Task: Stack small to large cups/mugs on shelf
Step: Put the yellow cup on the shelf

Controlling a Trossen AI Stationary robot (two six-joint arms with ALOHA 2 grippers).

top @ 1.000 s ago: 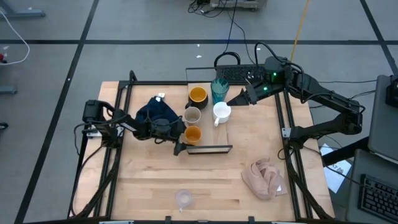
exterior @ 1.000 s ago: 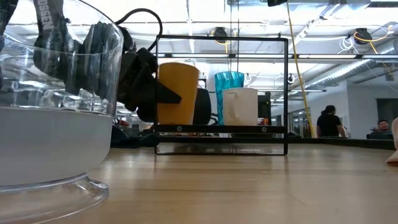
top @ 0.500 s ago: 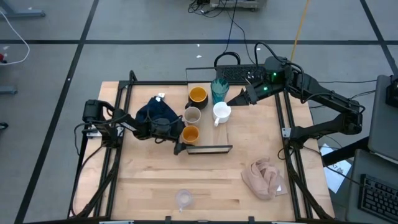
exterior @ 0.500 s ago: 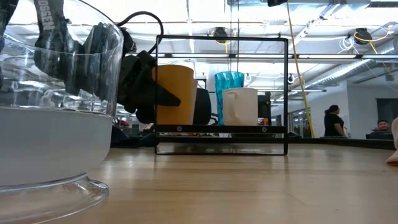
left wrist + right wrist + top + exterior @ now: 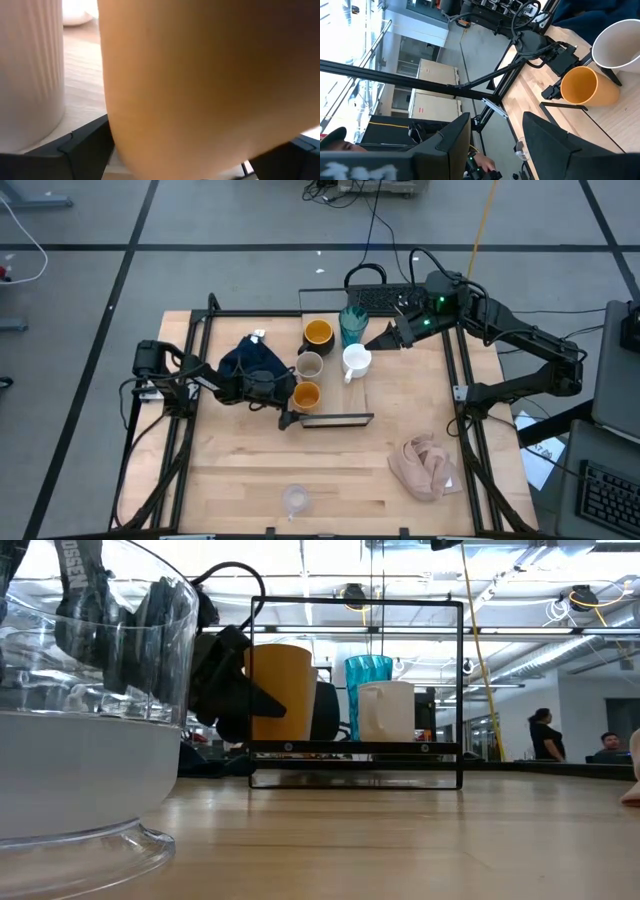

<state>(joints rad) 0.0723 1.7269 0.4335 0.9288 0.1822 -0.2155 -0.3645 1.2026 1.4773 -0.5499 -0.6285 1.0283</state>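
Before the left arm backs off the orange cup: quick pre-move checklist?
1. Left gripper open around the small orange cup, not clamped: ok.
2. Orange cup upright on the shelf: ok.
3. Orange cup apart from the small grey-beige cup: ok, though they sit very close.
4. Right gripper parked high above the teal ribbed tumbler and white mug, out of the left arm's path: ok.
5. All cups on the shelf: not ok, the small clear glass stands at the table's near edge.

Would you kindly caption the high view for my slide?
Left gripper open at the small orange cup on the shelf; clear glass remains off it.
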